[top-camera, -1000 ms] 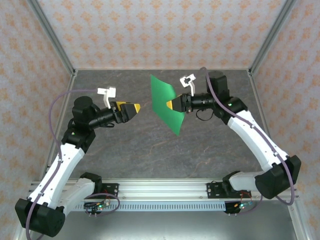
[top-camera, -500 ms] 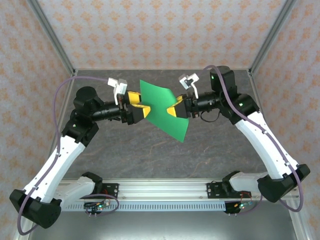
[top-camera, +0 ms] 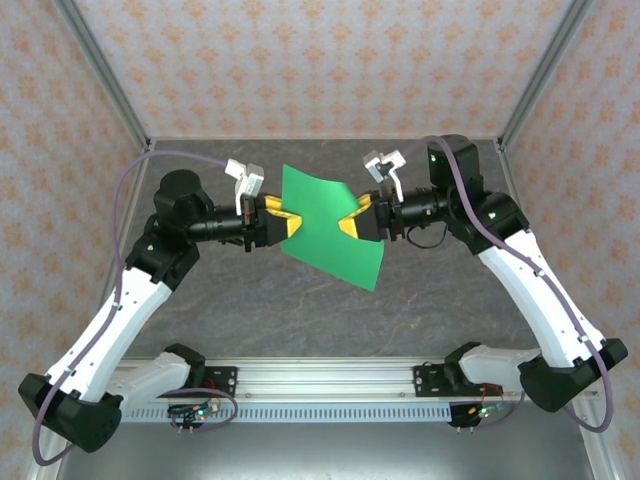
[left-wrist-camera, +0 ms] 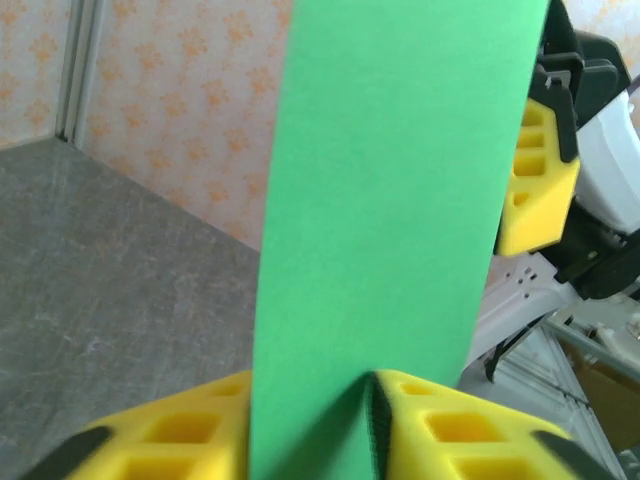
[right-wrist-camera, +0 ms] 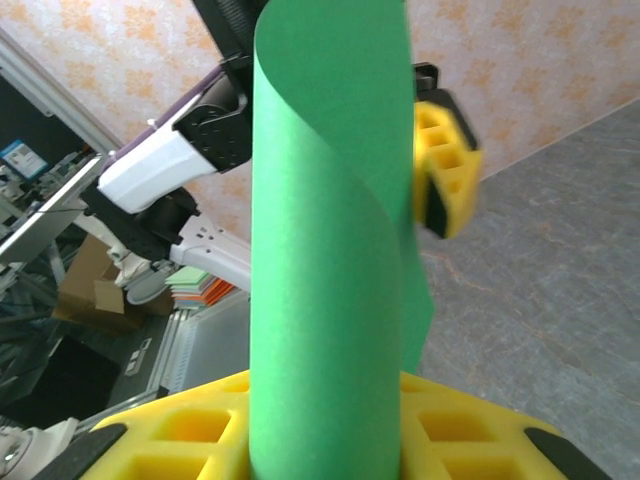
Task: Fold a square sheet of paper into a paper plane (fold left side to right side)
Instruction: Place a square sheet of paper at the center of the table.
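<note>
Centre frame, left gripper (top-camera: 283, 222) and right gripper (top-camera: 352, 218) both pinch the square sheet of paper (top-camera: 335, 235) aloft, no crease yet.

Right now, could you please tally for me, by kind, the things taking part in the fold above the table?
Green square sheet of paper: 1
Yellow-fingered grippers, the left gripper and the right gripper, each gripping one side of the sheet: 2
Total: 3
</note>
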